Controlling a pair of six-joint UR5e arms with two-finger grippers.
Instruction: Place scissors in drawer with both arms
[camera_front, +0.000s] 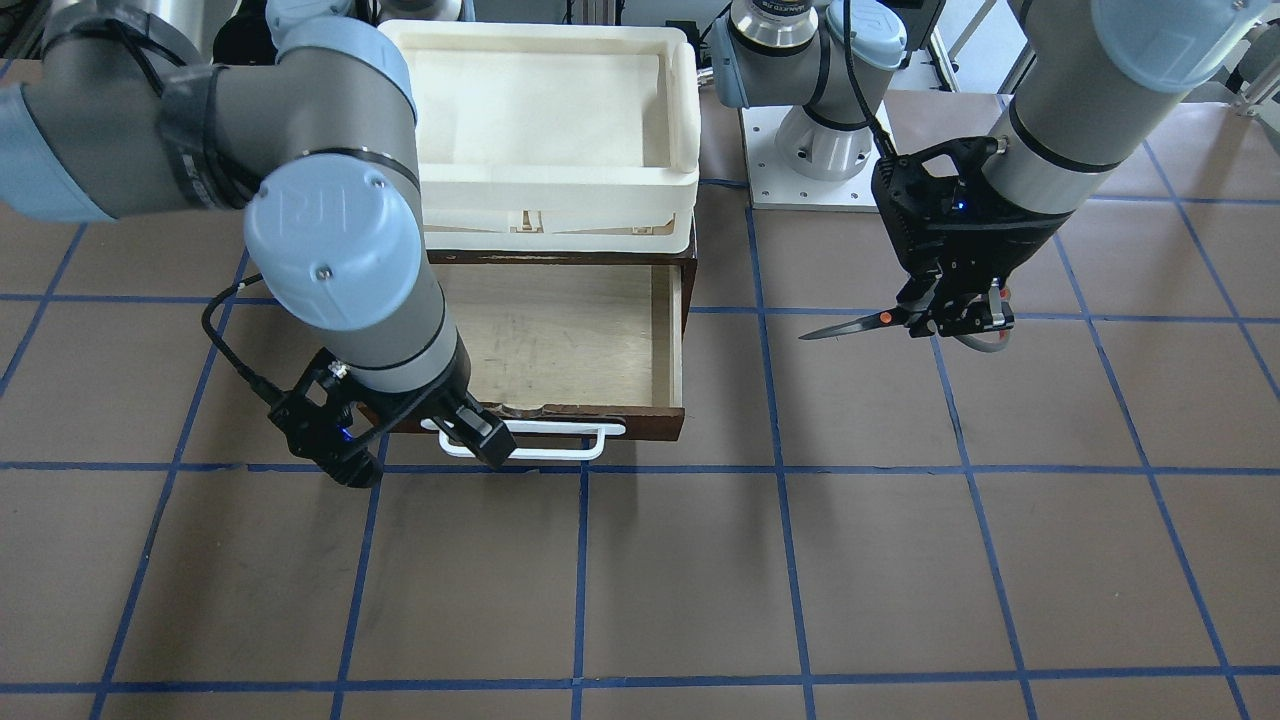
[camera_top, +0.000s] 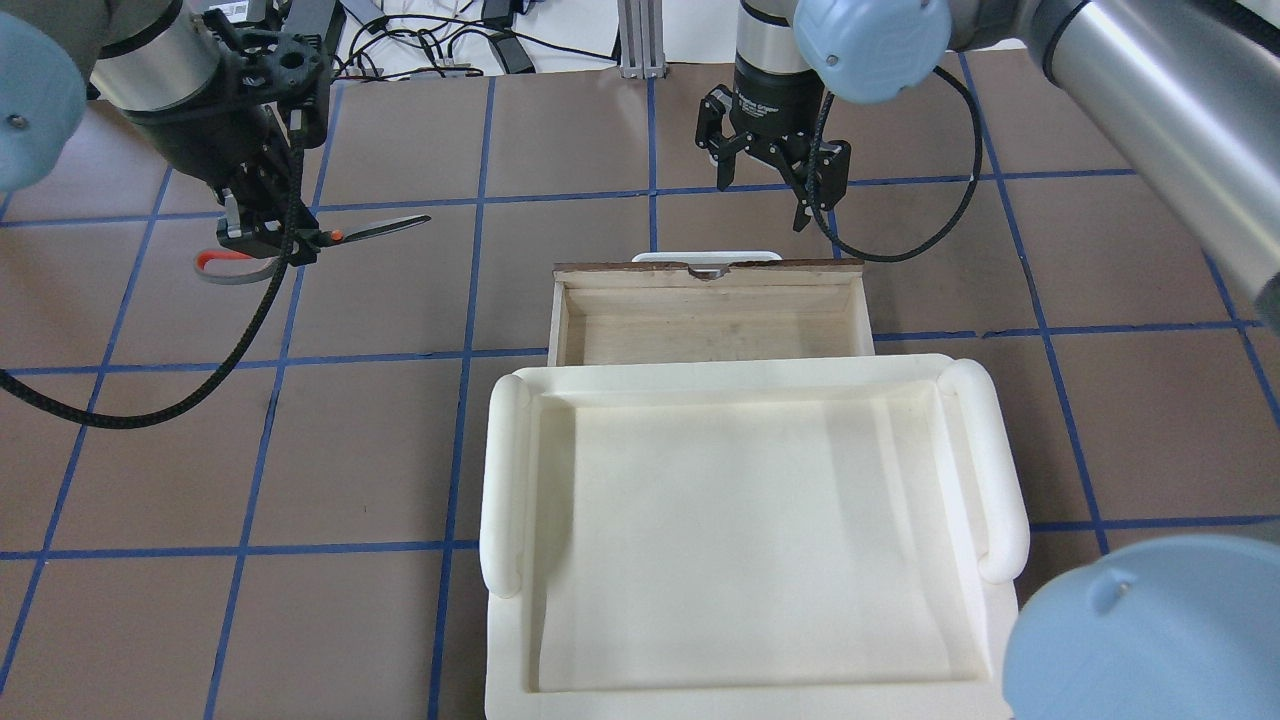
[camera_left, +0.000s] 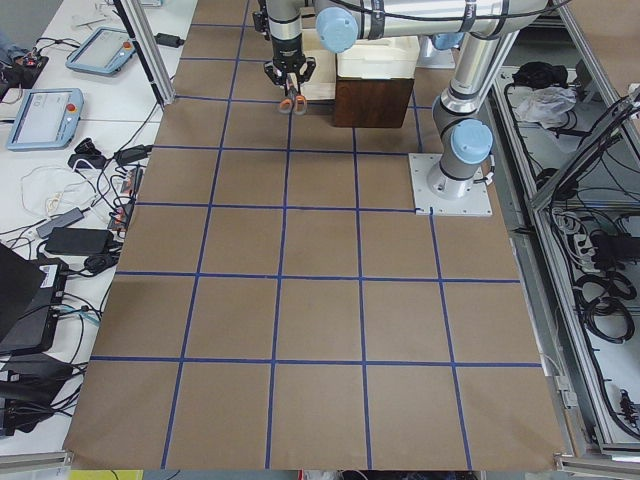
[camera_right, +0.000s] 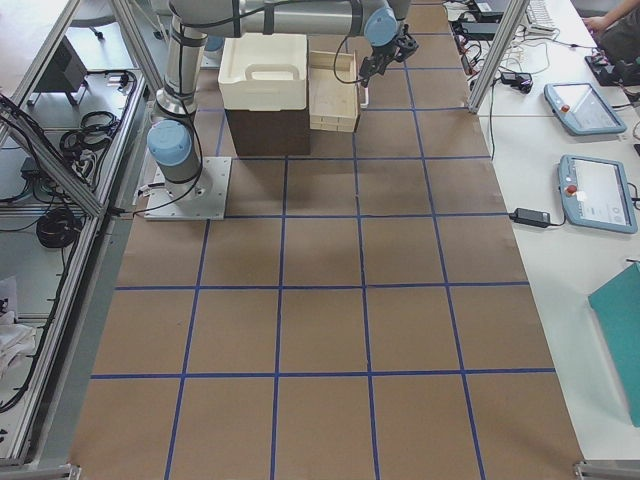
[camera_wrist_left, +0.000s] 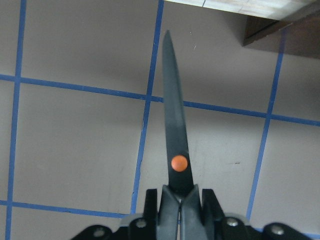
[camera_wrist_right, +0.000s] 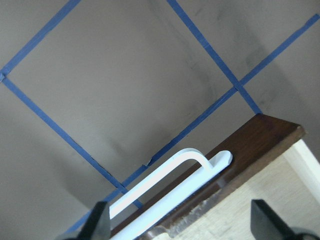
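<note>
In the left wrist view the scissors (camera_wrist_left: 175, 145) have their handle loops hidden behind the left tool (camera_wrist_left: 181, 194), and only a corner of the drawer (camera_wrist_left: 280, 32) enters at the top edge. Overhead, the white tray (camera_top: 505, 480) covers the drawer's rear and is cut by the bottom edge. Front-facing, the right arm (camera_front: 340, 250) hides one end of the white bar handle (camera_front: 560, 447).

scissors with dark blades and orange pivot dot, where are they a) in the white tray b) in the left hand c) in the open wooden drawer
b: the left hand grips the dark-bladed scissors, well aside from the dark brown wooden drawer.
</note>
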